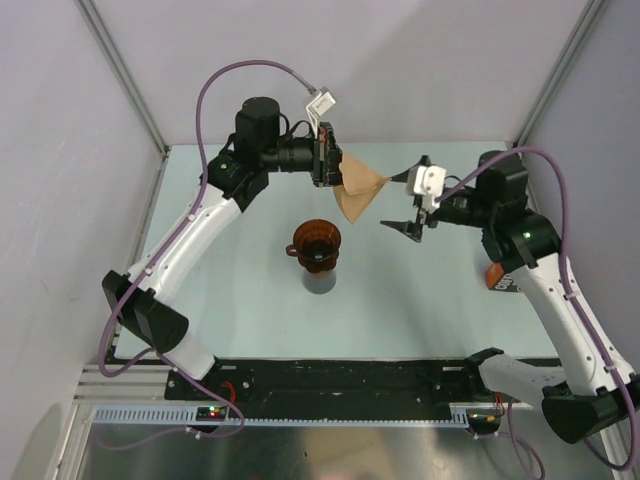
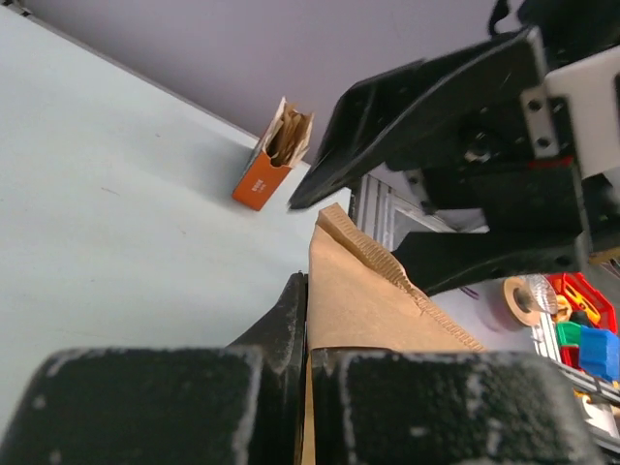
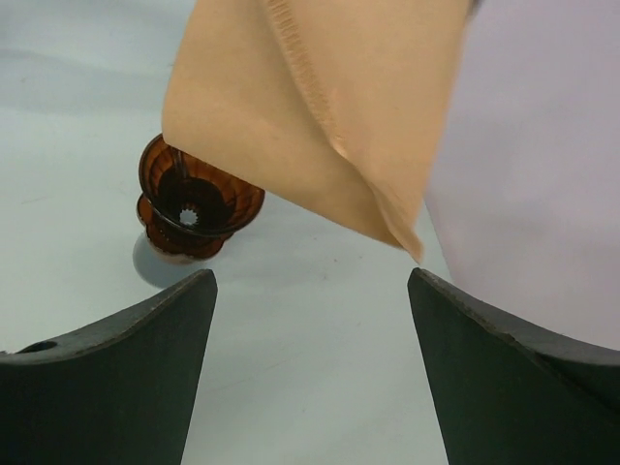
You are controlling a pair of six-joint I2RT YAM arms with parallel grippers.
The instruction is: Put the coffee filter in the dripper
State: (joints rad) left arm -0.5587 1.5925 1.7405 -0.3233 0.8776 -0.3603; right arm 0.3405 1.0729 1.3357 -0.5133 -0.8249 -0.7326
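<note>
Top external view: the thin tan-brown paper coffee filter (image 1: 358, 195) hangs in the air, above and just beyond the dark reddish-brown translucent plastic dripper (image 1: 316, 243), which stands on the pale table (image 1: 420, 320). The left gripper (image 1: 333, 172) is clamped on the filter's near edge. The right gripper (image 1: 410, 198) has its jaws spread wide, just off the filter's far tip and not touching it.

Trouble spots, as I read it: the paper looks pressed flat, so it may land folded across the rim instead of seating as a cone. One-edge grip, floppy sheet, so it can sag or twist on the way down. A low approach could nudge the light dripper over. Those open fingers (image 3: 126, 378) could snag the tip.

Room looks generous: open table all round the dripper, walls and table edges well apart, orange box (image 2: 260, 180) far off.
</note>
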